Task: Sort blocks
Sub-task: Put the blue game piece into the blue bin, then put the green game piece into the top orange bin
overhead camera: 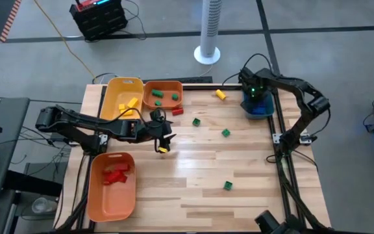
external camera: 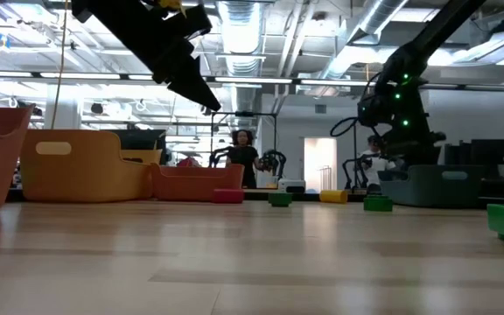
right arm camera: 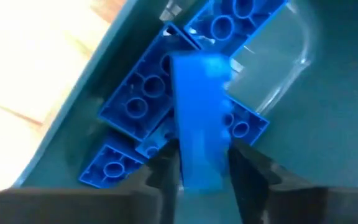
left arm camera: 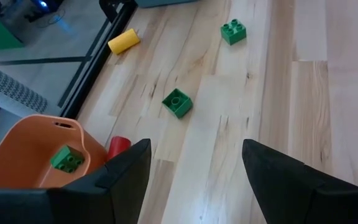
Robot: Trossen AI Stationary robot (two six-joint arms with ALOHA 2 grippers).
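Overhead and table-level views (shared tabletop (overhead camera: 239, 169)), two close wrist cameras.

- A robotics lab or workshop: grey concrete floor (overhead camera: 317, 16), exposed ceiling ducts (external camera: 243, 22), strip lights overhead.
- A person (external camera: 241, 157) stands at another rig behind.

My two arms are matte black, built of jointed tubular links with black cables looped alongside. The right arm's wrist glows with small green lights. Each tool (left arm camera: 194, 180) ends in two dark, flat, tapering fingers (right arm camera: 157, 177).
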